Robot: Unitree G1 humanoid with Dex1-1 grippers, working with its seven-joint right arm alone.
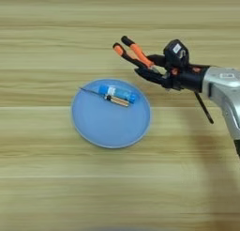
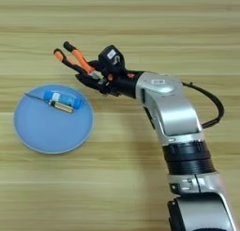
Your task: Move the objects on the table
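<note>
In the right eye view the silver forearm (image 2: pixel 168 108) rises from the lower right corner, past a black ribbed joint, and bends toward the upper left of the frame. A black cable (image 2: pixel 211 103) loops off its right side. On the wide light tan wood-grain table (image 1: pixel 56 188), the round light-blue plate (image 1: pixel 98 127) sits a little left of centre in the left eye view. In its upper part lie the short blue tube with a white label (image 1: pixel 118 93) and, just beside it on the near side, the tiny yellowish-handled screwdriver (image 1: pixel 112 99), its thin metal tip pointing to the upper left of the plate. At the right of the left eye view the arm's black cable hangs slanted, partly hidden under the arm. Farther back, above the plate's upper right rim, the right gripper (image 1: pixel 151 71) has its two black fingers closed around the orange-and-black-handled needle-nose pliers (image 1: pixel 133 51), whose handles stick out toward the upper left; whether the pliers touch the table I cannot tell
</note>
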